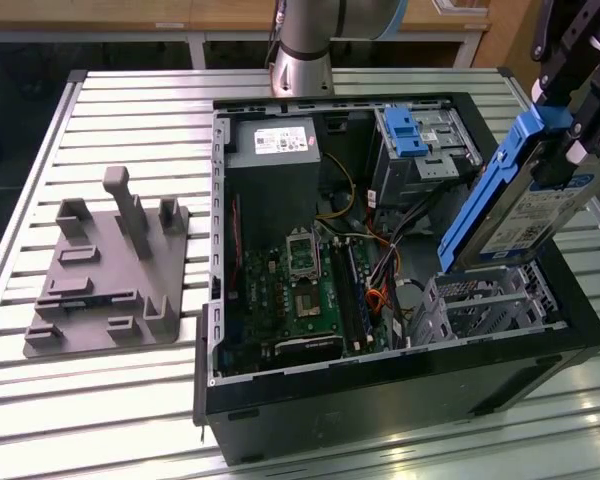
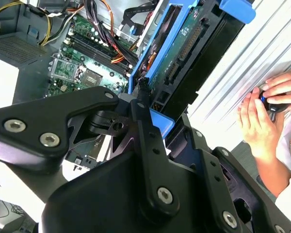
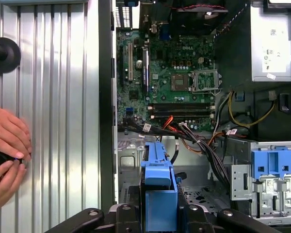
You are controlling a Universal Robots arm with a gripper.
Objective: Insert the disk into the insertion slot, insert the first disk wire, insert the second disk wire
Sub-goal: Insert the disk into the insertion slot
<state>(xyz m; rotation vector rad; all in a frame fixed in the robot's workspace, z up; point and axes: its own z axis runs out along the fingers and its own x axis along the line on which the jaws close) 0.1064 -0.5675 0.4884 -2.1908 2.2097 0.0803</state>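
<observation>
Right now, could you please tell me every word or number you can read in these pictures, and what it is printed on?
Label on the disk: too small to read.
Label on the power supply: too small to read.
Fine print on the motherboard: too small to read.

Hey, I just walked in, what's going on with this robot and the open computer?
The arm's end effector is clamped on the disk, holding it tilted in the air above the slot at one corner of the open computer case. The disk is not in the slot yet. A person's hand is over the table beside the case, away from the disk.
</observation>
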